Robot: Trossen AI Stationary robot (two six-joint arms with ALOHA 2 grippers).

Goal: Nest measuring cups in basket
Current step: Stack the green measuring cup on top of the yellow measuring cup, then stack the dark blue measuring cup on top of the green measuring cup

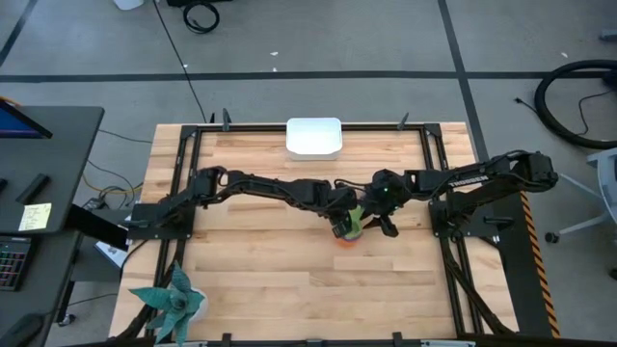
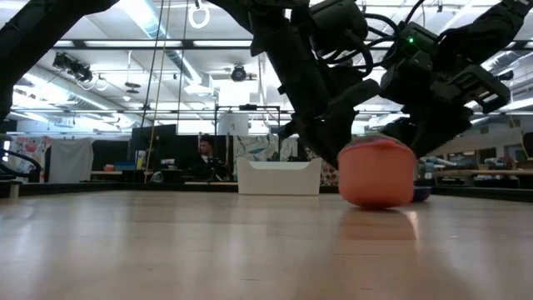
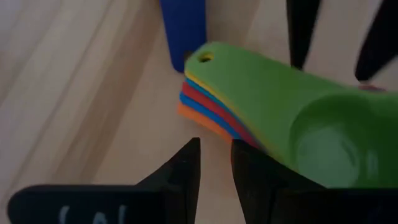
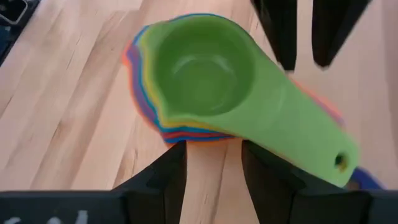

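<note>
Nested measuring cups sit on the table near its middle — green cup on top, orange cup outermost at the bottom, red, yellow and blue edges between. Left gripper hovers at the stacked handles, fingers slightly parted, gripping nothing. Right gripper faces it across the bowls, jaws spread, not touching the stack. A separate dark blue cup lies just beside the handles. Basket stands at the far edge — well apart.
</note>
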